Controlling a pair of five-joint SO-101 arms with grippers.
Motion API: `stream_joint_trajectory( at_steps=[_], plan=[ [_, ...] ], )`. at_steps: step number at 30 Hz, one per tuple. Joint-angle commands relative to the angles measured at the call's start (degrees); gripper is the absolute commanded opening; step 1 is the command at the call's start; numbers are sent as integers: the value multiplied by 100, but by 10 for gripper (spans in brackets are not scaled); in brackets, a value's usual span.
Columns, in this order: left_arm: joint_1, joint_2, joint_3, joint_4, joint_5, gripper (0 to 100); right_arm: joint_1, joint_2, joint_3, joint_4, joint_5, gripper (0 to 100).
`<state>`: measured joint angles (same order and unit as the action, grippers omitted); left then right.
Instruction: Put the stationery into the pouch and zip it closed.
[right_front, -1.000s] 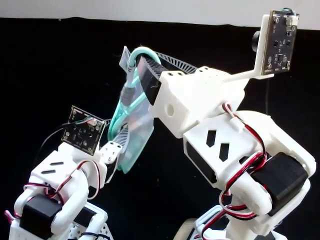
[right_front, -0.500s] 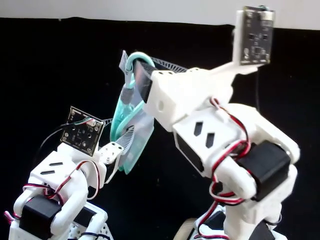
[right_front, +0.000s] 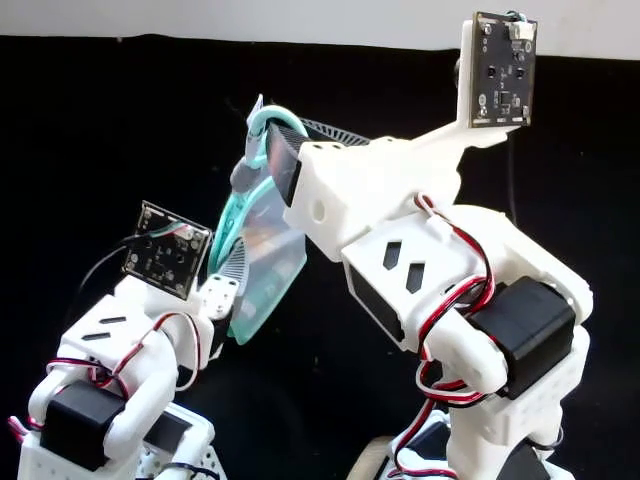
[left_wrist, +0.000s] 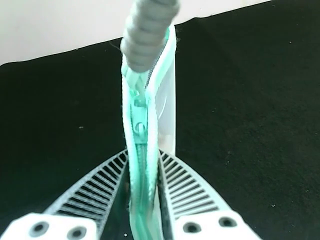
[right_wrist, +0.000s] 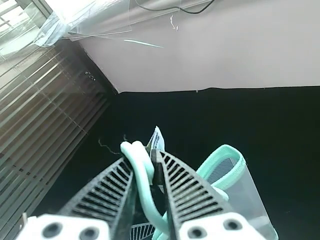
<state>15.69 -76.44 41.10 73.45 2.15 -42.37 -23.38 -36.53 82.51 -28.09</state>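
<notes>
Left claw (left_wrist: 143, 161): fingers pressed nearly together, pinching the mint zip edge of the pouch (left_wrist: 168, 107) between the tips. Slider (left_wrist: 138, 117) sits on the track just past the tips, with the grey pull (left_wrist: 148, 27) further out along the same edge. Track between tips and slider looks closed. Beyond the slider, cannot tell.

Right claw (right_wrist: 145, 159): gap narrow too, clamped on the mint cord loop of the zip pull. Small pale tab (right_wrist: 156, 137) pokes out past the tips.

High view: pouch (right_front: 262, 262) is off the table, strung between the two claws, with the right claw (right_front: 290, 150) at the upper end and the left claw (right_front: 232, 275) at the lower. Pull (right_front: 243, 176) lies between them, nearer the right claw. Contents not legible through the wall.

Step, as judged: zipping, with loading apparently over. The right claw has the pull by its cord loop. Next move calls for one claw to hold its end taut while the other draws the pull along the track. Risk: pouch sags or swings since it is held by one end.
</notes>
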Motion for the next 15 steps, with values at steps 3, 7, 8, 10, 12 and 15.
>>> stream_joint_trajectory(
  at_steps=[3, 7, 8, 10, 12, 15],
  plan=[
    [-110, -57, -286, 88, -9, 7, 655, -31, 13, 13, -26, 5],
    [-110, -57, -286, 97, -9, 7, 1191, -31, 13, 13, -26, 5],
    [-110, -57, -286, 97, -9, 7, 1323, -22, 13, 4, -26, 5],
    [-110, -57, -286, 105, -18, 7, 1578, 4, 13, -22, -26, 5],
    [-110, -57, -286, 229, -70, 7, 1868, 13, 13, -40, -26, 5],
    [-110, -145, -286, 387, -457, 7, 2273, 22, 13, -48, -26, 5]
  ],
)
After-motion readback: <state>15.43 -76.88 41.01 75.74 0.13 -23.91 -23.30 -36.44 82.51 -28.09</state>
